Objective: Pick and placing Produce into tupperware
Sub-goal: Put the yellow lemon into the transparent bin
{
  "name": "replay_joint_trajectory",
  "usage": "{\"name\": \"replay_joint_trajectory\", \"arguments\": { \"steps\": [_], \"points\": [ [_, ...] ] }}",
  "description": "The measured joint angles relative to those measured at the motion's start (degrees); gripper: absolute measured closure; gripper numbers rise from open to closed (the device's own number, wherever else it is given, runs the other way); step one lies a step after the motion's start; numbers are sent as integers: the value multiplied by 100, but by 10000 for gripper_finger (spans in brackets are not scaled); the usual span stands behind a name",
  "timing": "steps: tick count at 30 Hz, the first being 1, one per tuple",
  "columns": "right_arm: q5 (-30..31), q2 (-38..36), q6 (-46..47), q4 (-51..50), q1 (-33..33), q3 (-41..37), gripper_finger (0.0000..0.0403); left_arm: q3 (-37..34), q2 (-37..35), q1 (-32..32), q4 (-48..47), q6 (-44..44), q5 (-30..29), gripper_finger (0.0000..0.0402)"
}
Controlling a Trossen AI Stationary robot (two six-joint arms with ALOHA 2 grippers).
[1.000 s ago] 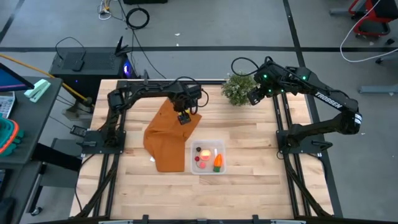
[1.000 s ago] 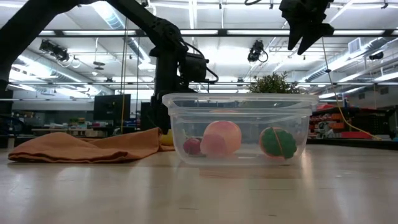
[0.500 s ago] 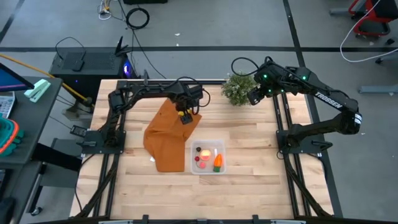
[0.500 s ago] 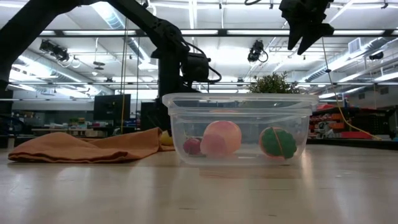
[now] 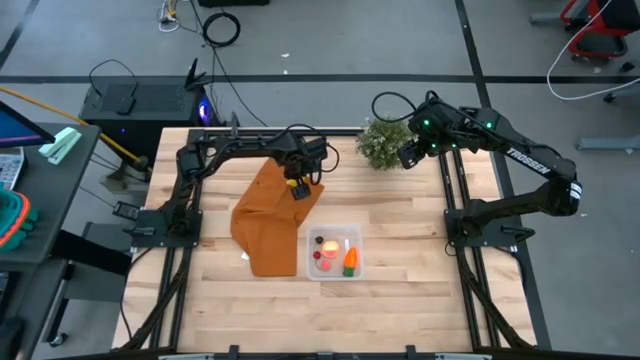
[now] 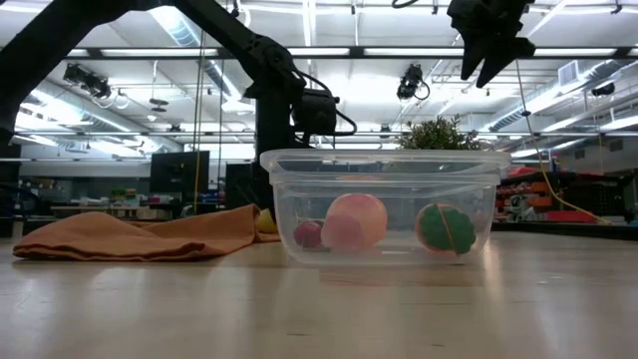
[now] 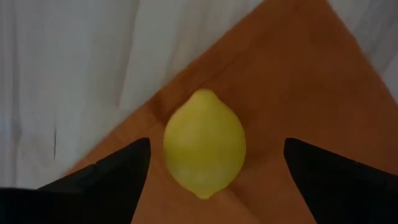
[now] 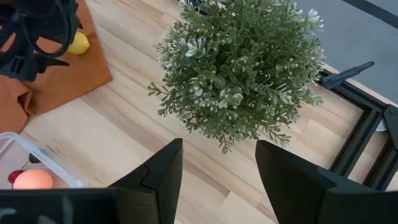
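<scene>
A yellow lemon [image 7: 204, 143] lies on the orange-brown cloth [image 5: 268, 225], near the cloth's far right corner. My left gripper [image 7: 216, 142] points straight down over it, open. One finger stands on each side of the lemon with a gap to it. The clear tupperware [image 5: 334, 252] stands on the table just right of the cloth's near end. It holds a red-yellow round fruit [image 5: 327, 246], an orange carrot [image 5: 350, 260] with a green top and a small red piece [image 5: 318, 255]. My right gripper [image 8: 217, 168] hangs open high above the far right of the table.
A bushy green potted plant [image 5: 383, 142] stands at the table's far edge, just left of my right gripper. The cloth lies rumpled across the table's left middle. Bare wood shows on the near half and to the right of the tupperware.
</scene>
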Motion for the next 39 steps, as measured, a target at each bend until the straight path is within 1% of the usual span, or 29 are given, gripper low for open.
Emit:
{"name": "replay_joint_trajectory", "arguments": {
  "steps": [24, 35, 39],
  "points": [
    [0, 0, -6, 0, -2, 0, 229, 0, 165, 0, 247, 75, -1, 26],
    [0, 0, -9, 0, 0, 0, 229, 0, 164, 35, 312, 152, -5, 57],
    [0, 0, -9, 0, -1, -1, 229, 0, 165, 35, 310, 154, -87, 70]
  ]
}}
